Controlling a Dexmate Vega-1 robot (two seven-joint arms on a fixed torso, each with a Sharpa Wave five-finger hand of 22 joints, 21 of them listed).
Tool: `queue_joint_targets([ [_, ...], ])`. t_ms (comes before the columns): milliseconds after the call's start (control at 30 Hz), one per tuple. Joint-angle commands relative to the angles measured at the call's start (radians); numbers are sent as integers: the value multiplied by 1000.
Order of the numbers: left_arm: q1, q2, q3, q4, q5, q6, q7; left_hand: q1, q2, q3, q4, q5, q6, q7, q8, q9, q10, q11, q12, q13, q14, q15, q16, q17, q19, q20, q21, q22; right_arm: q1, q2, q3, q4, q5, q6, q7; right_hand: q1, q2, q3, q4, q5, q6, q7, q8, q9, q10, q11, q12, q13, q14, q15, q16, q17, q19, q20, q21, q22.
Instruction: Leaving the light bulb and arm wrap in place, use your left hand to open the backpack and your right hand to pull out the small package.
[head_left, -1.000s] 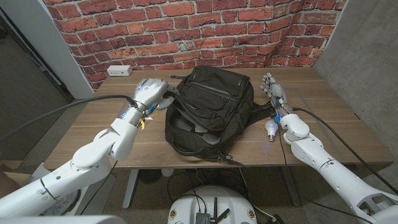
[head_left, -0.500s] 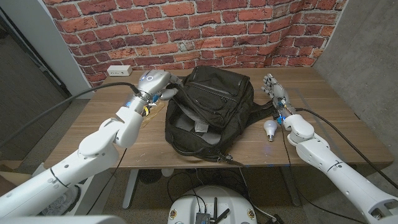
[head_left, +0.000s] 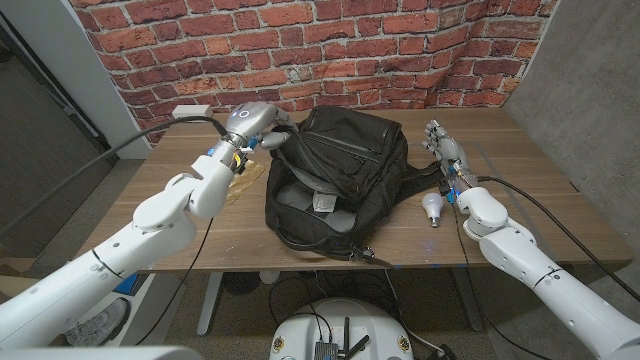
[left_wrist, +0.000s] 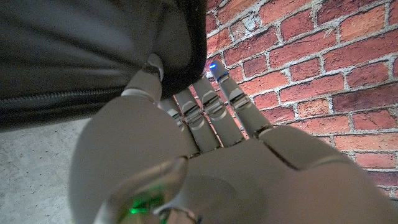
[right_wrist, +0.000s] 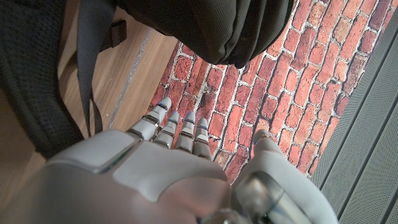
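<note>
Backpack: a black fabric backpack (head_left: 335, 180) lies in the middle of the wooden table (head_left: 560, 215), its zipped flap pulled back so the grey lining and a small white package inside show.
Left hand: the white robot left hand (head_left: 250, 125) is raised at the backpack's far left corner, by the brick wall; in the left wrist view its fingers (left_wrist: 208, 112) reach straight up against the black fabric edge, and the thumb tip presses into that edge. Whether it truly grips the flap I cannot tell.
Right hand: the white robot right hand (head_left: 446, 158) is raised above the table just right of the backpack, beside a black shoulder strap (right_wrist: 87, 68), fingers straight and close together, holding nothing.
Light bulb: a white light bulb (head_left: 433, 207) lies on the table just right of the backpack, near the right wrist.
Small package: visible inside the open bag, against the grey lining.
Tan item: a flat tan piece (head_left: 238, 190) lies on the table under the left forearm.
Power strip: a white outlet block (head_left: 190, 113) sits at the table's far left edge.
</note>
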Motion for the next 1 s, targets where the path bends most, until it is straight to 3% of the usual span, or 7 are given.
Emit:
queue_joint_targets([
  [33, -86, -18, 18, 52, -86, -38, -51, 4, 10, 21, 13, 8, 34, 25, 7, 17, 10, 0, 2, 6, 15, -22, -1, 4, 2, -131, -2, 2, -59, -6, 14, -83, -46, -22, -76, 11, 39, 3, -8, -1, 1, 0, 0, 2, 8, -1, 0, 1, 6, -47, 5, 1, 5, -37, 5, 4],
  [400, -171, -62, 61, 85, -155, -33, -103, 6, 10, 26, 12, 9, 41, 30, 11, 17, 28, 2, 6, 7, 30, -22, 2, 5, 12, -130, 0, 3, -108, -9, 29, -137, -80, -25, -116, 14, 40, 5, -10, -1, 2, -1, 0, 2, 9, -2, 0, 1, 7, -49, 5, 0, 6, -38, 5, 4],
  [1000, -254, -128, 94, 81, -316, 108, -186, 9, 5, 29, 10, 9, 41, 36, 11, 17, 32, 1, 4, 6, 38, -22, 2, 5, 24, -130, 4, 4, -198, -20, 61, -231, -144, -44, -176, 21, 41, 10, -16, -2, 4, -3, 1, 2, 14, -5, 2, 1, 12, -53, 7, -2, 12, -40, 6, 4],
])
